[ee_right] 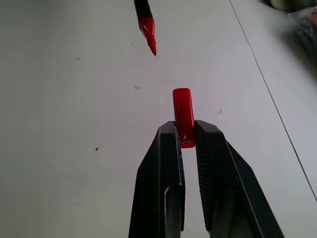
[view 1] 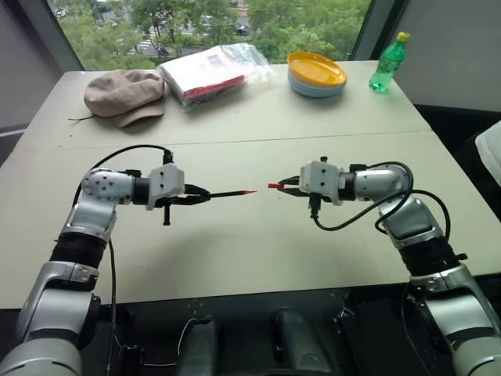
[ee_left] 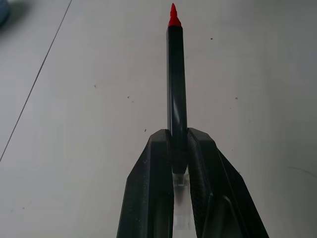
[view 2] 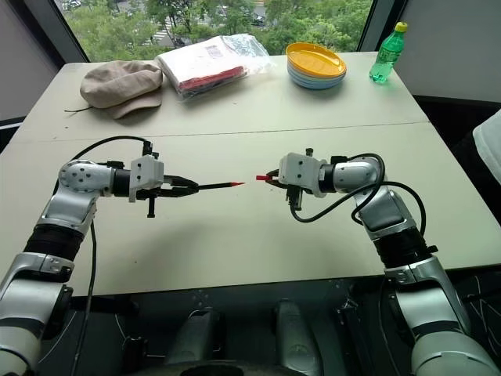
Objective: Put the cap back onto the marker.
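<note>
Your left fingers (view 1: 205, 195) squeeze the marker (view 1: 227, 193), red tip out | your right fingers (view 1: 283, 186) pinch the cap (view 1: 274, 186), open end facing it | both above the tabletop (view 1: 235, 243), small gap, ready to meet.

Cap (view 1: 124, 95), packet (view 1: 213, 72), plates (view 1: 316, 74), bottle (view 1: 389, 62) on table (view 1: 258, 125).

Head stereo pair looks down over table (view 1: 235, 258); wrist cams close along jaws, facing.

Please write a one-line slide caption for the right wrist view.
Right gripper holds the red cap, facing the marker tip across a gap.
</note>
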`<move>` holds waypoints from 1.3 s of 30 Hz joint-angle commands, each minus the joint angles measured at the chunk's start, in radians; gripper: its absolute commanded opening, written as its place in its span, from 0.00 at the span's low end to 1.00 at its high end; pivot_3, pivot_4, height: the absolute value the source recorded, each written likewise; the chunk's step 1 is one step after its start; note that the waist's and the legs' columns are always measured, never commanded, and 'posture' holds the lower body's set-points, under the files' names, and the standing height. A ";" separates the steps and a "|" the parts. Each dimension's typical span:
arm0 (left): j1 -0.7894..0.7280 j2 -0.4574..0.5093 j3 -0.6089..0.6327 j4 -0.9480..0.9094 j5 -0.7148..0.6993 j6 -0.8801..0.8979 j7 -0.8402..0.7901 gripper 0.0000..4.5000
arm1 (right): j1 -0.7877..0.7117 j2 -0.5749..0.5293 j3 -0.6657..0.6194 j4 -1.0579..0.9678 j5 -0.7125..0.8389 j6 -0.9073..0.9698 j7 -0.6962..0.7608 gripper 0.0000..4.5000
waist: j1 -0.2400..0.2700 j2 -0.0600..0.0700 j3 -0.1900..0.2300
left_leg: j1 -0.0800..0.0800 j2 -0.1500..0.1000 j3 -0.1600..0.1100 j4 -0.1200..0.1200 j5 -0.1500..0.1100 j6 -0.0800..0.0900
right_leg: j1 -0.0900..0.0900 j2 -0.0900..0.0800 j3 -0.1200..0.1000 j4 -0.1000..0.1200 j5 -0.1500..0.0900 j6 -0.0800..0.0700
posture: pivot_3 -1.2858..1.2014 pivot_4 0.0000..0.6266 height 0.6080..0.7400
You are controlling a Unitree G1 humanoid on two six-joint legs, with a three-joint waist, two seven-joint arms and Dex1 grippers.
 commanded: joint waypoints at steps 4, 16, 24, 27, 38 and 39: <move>-0.024 0.004 0.019 -0.023 -0.009 0.002 0.009 0.00 | -0.015 0.003 0.005 -0.071 0.014 0.014 0.006 0.01 | 0.000 0.000 0.000 | 0.000 0.000 0.000 0.000 0.000 0.000 | 0.000 0.000 0.000 0.000 0.000 0.000 | 0.52 0.24 1.00; -0.026 -0.002 0.020 -0.034 -0.014 0.011 0.015 0.00 | -0.013 0.019 0.033 -0.092 0.016 0.028 0.001 0.01 | 0.000 0.000 0.000 | 0.000 0.000 0.000 0.000 0.000 0.000 | 0.000 0.000 0.000 0.000 0.000 0.000 | 0.52 0.24 1.00; -0.025 -0.001 0.020 -0.038 -0.013 0.016 0.016 0.00 | -0.027 0.032 0.033 -0.093 0.015 0.029 -0.001 0.01 | 0.000 0.000 0.000 | 0.000 0.000 0.000 0.000 0.000 0.000 | 0.000 0.000 0.000 0.000 0.000 0.000 | 0.52 0.24 1.00; -0.025 -0.001 0.019 -0.038 -0.013 0.015 0.016 0.00 | -0.029 0.033 0.032 -0.092 0.013 0.028 -0.002 0.01 | 0.000 0.000 0.000 | 0.000 0.000 0.000 0.000 0.000 0.000 | 0.000 0.000 0.000 0.000 0.000 0.000 | 0.52 0.24 1.00; -0.031 -0.006 0.016 -0.031 -0.010 0.010 0.016 0.00 | -0.034 0.043 0.038 -0.110 0.015 0.038 -0.003 0.01 | 0.000 0.000 0.000 | 0.000 0.000 0.000 0.000 0.000 0.000 | 0.000 0.000 0.000 0.000 0.000 0.000 | 0.52 0.24 1.00; -0.032 -0.007 0.016 -0.031 -0.009 0.010 0.017 0.00 | -0.033 0.045 0.040 -0.113 0.015 0.040 -0.002 0.01 | 0.000 0.000 0.000 | 0.000 0.000 0.000 0.000 0.000 0.000 | 0.000 0.000 0.000 0.000 0.000 0.000 | 0.52 0.24 1.00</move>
